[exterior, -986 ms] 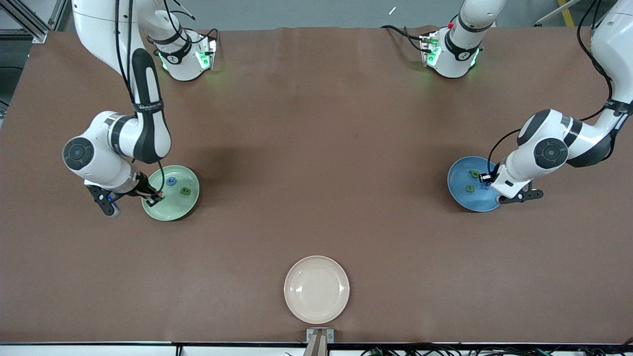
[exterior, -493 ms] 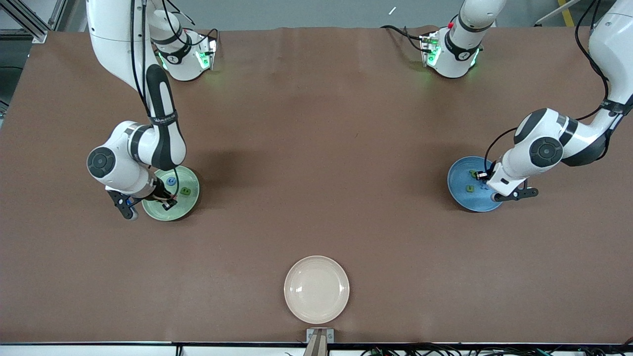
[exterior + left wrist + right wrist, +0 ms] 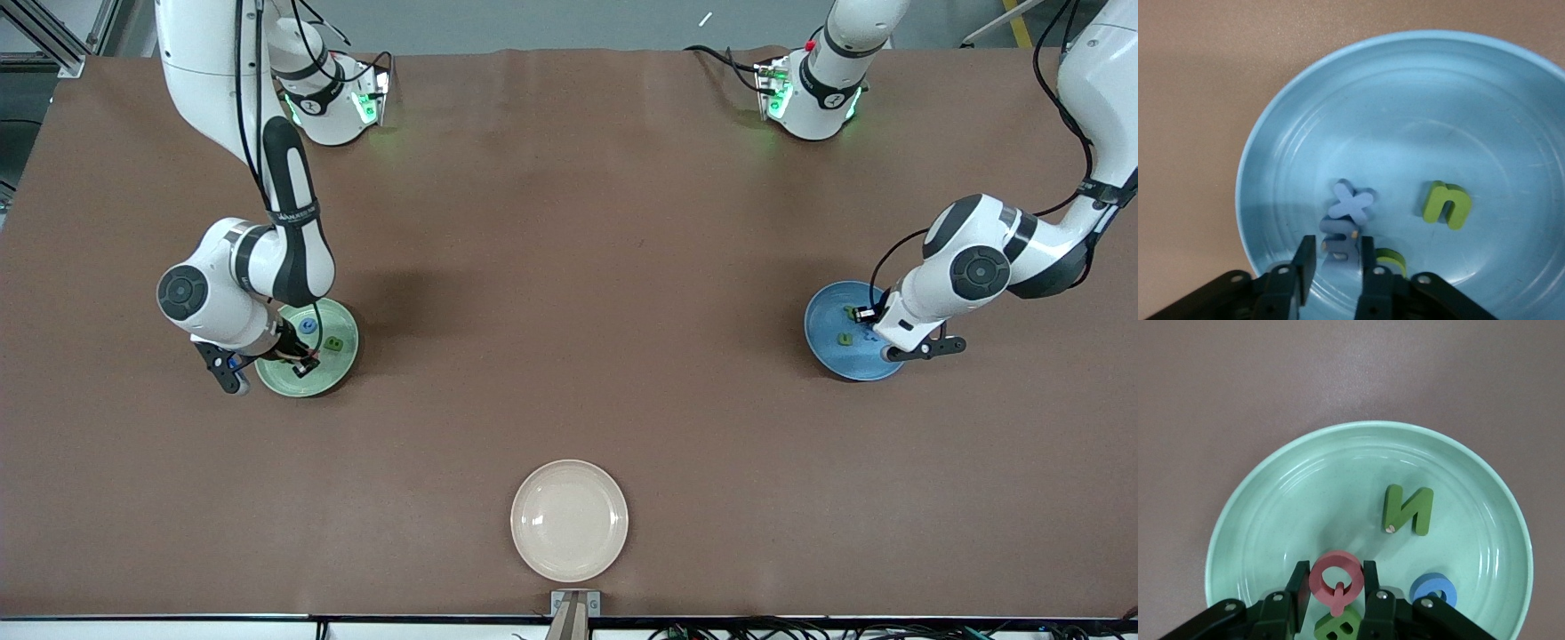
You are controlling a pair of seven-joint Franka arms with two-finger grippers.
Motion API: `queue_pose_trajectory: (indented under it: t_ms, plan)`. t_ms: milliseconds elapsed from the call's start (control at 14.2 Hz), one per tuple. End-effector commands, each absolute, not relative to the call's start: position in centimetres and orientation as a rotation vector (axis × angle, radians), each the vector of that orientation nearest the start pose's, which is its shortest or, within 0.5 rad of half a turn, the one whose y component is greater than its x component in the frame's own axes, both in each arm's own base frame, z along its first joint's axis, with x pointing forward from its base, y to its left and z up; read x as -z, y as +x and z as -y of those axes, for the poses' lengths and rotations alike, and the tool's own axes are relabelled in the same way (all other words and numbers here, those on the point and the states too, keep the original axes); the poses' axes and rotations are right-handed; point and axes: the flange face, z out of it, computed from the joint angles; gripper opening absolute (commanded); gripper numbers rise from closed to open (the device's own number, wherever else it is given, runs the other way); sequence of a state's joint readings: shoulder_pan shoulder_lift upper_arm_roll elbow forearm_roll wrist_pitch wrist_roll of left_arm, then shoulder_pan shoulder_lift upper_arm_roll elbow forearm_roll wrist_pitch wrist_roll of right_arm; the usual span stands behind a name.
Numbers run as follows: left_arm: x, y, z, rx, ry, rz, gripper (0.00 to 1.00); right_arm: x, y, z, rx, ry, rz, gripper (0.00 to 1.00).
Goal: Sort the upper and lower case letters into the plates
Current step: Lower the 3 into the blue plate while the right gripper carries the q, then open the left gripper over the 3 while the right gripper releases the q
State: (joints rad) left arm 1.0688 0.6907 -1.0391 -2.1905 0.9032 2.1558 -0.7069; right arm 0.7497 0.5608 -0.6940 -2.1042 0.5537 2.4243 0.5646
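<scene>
My right gripper [image 3: 1336, 572] hangs low over the pale green plate [image 3: 1271, 513], shut on a red Q [image 3: 1337, 581]. On that plate lie a green N [image 3: 1407, 511], a blue round letter [image 3: 1433, 590] and a green B [image 3: 1336, 628]. My left gripper [image 3: 1337, 248] is down in the blue plate [image 3: 1405, 100] with its fingers a little apart around a blue letter [image 3: 1339, 239]; one finger stands clear of it. A blue x [image 3: 1351, 203], a green u [image 3: 1445, 205] and a half-hidden green letter [image 3: 1390, 259] lie beside it. The front view shows both plates, pale green [image 3: 333, 373] and blue [image 3: 831, 356].
A cream-beige plate [image 3: 569, 520] sits near the table's front edge, midway between the arms, with nothing on it. The two robot bases stand along the table's back edge. Bare brown table lies between the plates.
The right arm came down lower over the pale green plate with the red Q, then held still. The left gripper shifted slightly over the blue plate and its fingers have started to part.
</scene>
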Motion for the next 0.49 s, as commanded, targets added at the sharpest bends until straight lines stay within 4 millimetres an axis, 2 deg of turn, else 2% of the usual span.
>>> queue_pose_trajectory:
  t_ms: [0,282,422]
  plan:
    - [-19.6,52.3,-2.3,-0.204,-2.993,0.169,1.00,-19.4,56.6,-2.8,-0.086,-2.826,-1.383,0.05]
    - [-21.8,53.7,-1.2,-0.158,-3.007,0.191,1.00,-18.8,56.2,-2.5,-0.099,-2.833,-1.395,0.06]
    - [-23.0,55.0,-0.7,-0.148,-3.026,0.225,1.00,-18.3,56.0,-2.3,-0.109,-2.840,-1.401,0.06]
